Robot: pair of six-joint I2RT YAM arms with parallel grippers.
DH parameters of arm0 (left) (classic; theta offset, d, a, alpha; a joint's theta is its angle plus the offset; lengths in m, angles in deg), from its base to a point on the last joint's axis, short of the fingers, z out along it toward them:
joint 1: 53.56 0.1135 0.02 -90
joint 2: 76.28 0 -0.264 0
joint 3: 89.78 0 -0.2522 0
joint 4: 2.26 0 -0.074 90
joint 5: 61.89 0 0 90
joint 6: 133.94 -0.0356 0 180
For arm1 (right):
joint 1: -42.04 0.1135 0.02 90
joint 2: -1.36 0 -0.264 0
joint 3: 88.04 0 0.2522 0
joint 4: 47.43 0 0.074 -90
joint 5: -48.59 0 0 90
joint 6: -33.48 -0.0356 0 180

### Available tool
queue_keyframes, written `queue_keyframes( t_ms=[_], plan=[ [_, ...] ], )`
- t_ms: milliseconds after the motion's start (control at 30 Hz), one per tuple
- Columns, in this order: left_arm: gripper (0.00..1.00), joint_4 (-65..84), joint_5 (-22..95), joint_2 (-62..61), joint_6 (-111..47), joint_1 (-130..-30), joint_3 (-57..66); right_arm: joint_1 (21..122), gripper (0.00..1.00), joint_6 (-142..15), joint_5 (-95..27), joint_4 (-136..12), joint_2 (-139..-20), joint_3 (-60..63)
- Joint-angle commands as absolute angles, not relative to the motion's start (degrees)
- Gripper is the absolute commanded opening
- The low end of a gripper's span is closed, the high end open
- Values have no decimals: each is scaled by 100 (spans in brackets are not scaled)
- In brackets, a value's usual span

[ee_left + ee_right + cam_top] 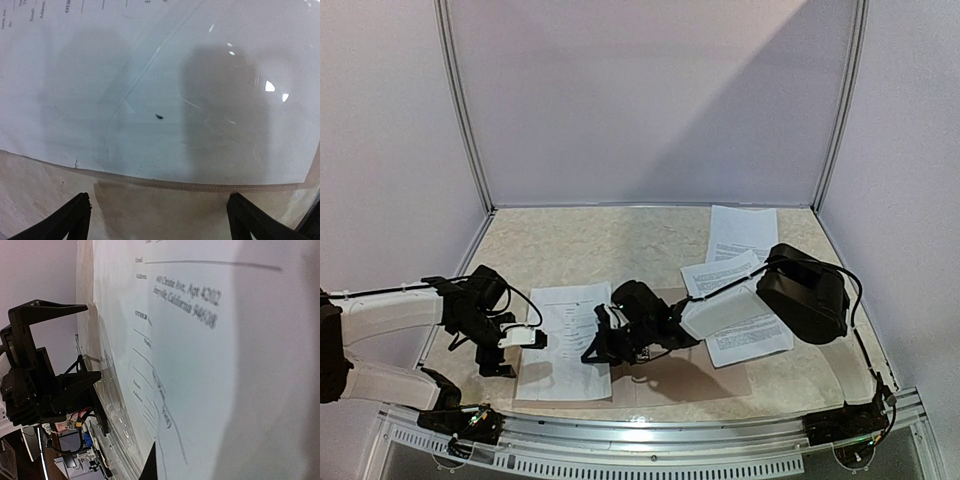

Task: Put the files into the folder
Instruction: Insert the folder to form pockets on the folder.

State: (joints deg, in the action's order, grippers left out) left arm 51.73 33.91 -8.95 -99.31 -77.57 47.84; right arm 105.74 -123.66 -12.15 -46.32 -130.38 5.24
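The tan folder (690, 378) lies open and flat near the table's front edge. One file (563, 335) rests on its left leaf. My right gripper (602, 345) is shut on that file's right edge. In the right wrist view the printed sheet (215, 365) fills the right part of the frame, one dark fingertip (156, 467) shows in front of it, and the other is hidden behind it. My left gripper (513, 355) hangs open at the folder's left edge with nothing between its fingers. In its own view the sheet (150, 100) looks glossy above the folder's stitched edge (200, 186).
Two more printed sheets lie to the right: one (742, 232) near the back corner, one (745, 325) partly under my right arm. White walls with metal posts close in the table on three sides. A metal rail runs along the front.
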Motion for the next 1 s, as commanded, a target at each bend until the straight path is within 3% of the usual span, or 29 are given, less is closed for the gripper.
queue_keyframes(
  t_ms=[0, 200, 467, 600, 700, 967],
  plan=[
    [97, 4824, 3350, -755, -9842, -7898, 5123, 10620, 0, -12004, -1121, -5112, -12807, 654],
    [97, 4792, 3309, -771, -9804, -7900, 5124, 10632, 2, -12086, -1049, -5091, -12842, 667],
    [97, 4855, 3147, -938, -9770, -7887, 5062, 10635, 38, -11003, -1740, -6472, -12533, 1177],
    [97, 4816, 2852, -1114, -9750, -7856, 4965, 10633, 44, -10399, -2201, -7098, -12246, 1261],
    [97, 4824, 2830, -1152, -9738, -7811, 4894, 10622, 43, -10121, -2263, -7310, -12114, 1244],
    [97, 4612, 2383, -992, -9613, -7779, 5008, 10531, 8, -10335, -1494, -6938, -12446, 1062]
  ],
)
